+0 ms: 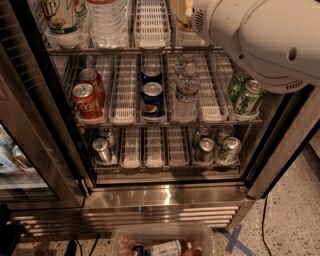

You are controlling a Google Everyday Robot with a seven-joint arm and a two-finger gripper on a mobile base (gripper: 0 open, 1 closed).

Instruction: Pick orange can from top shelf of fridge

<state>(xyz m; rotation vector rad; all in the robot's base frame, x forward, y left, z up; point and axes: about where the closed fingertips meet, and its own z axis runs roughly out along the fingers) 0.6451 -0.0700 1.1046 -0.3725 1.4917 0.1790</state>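
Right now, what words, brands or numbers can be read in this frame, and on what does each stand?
"Coca-Cola": white script, partly legible, on the front red can, middle shelf.
"pepsi": on the front blue can.
Unreadable: markings on the green cans, the white-and-green tall can, the orange can and the carton in the floor bin.
The gripper is out of sight beyond the arm at the top shelf.

The orange can [180,12] was just right of the middle of the top shelf [130,50] of the fridge [165,197], only its tan left side showing, the rest hidden behind the white arm, which also concealed the tool.
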